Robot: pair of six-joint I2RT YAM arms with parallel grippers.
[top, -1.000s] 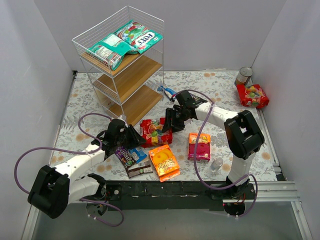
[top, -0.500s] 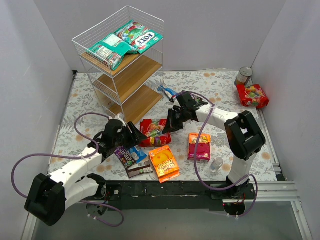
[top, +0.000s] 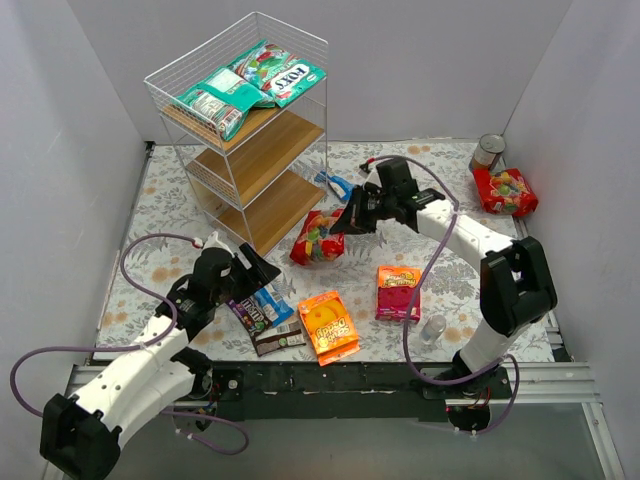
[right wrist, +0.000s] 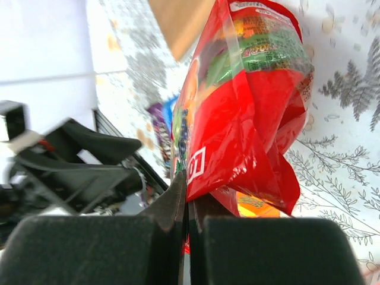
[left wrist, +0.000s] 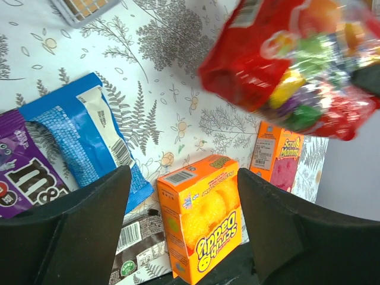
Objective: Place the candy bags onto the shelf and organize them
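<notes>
My right gripper is shut on the edge of a red candy bag, which hangs off the table in front of the shelf. In the right wrist view the bag dangles from the closed gripper. My left gripper stands open and empty over the purple, blue and brown packs. The left gripper frames the orange box. Teal-green bags lie on the shelf's top tier.
A pink-orange box lies right of the orange one. Another red bag and a silver tin can sit at the far right. A clear cup stands near the front edge. A small blue item lies by the shelf's foot.
The right gripper shut on the red bag and lifted it up and back toward the shelf. The left gripper opened, let the bag go and drew back toward the near left.
</notes>
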